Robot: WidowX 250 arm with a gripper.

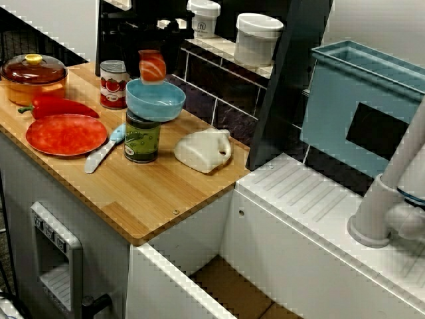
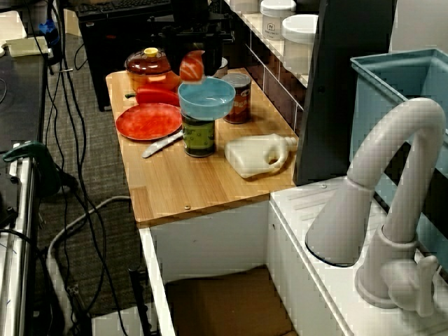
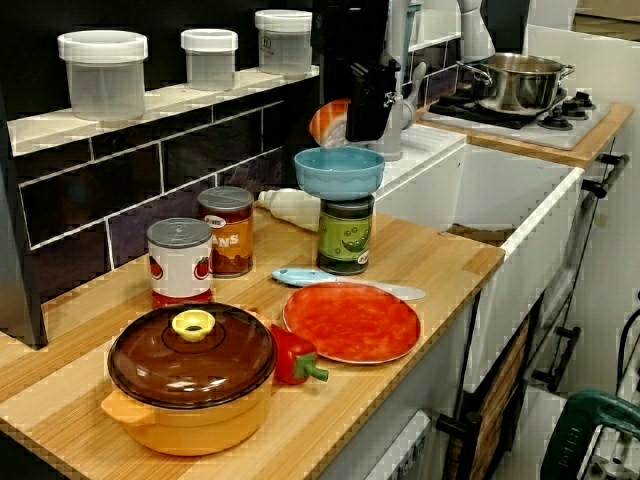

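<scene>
The orange and white food piece (image 1: 153,67) hangs in the air, right over the blue bowl (image 1: 155,100). The black tool (image 3: 358,115) is closed on it and holds it tight. The bowl sits on top of a green can (image 1: 142,138). The can stands on the wooden surface (image 1: 153,193). A knife (image 1: 103,151) lies just beside the can, next to the red plate (image 1: 66,134). A white jug (image 1: 202,151) lies on its side on the can's other side. A red pepper (image 1: 60,106), a tomato can (image 1: 113,84) and an orange pot (image 1: 33,76) are farther back.

Wooden counter (image 1: 153,193): plate (image 1: 66,134), green can (image 1: 141,141), pot (image 1: 34,80)
</scene>
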